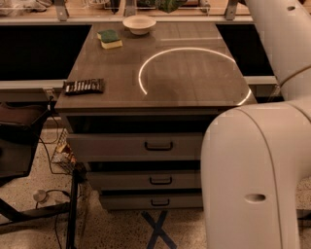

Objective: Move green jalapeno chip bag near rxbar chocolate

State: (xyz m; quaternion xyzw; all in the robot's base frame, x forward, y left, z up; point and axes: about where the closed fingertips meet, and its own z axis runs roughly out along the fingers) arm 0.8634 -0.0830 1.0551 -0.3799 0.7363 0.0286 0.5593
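Only the lower tip of the shiny green jalapeno chip bag (167,5) shows at the top edge, in the air above the back of the table. My gripper is above the top edge, out of view; only my white arm (277,34) shows at the right. The rxbar chocolate (84,86), a flat dark bar with light print, lies at the table's front left corner, far from the bag.
A white bowl (139,23) and a green-topped yellow sponge (110,39) sit at the back of the wooden table (194,82). A bright ring of light marks the table top. Drawers are below, and a dark chair (19,131) stands at the left.
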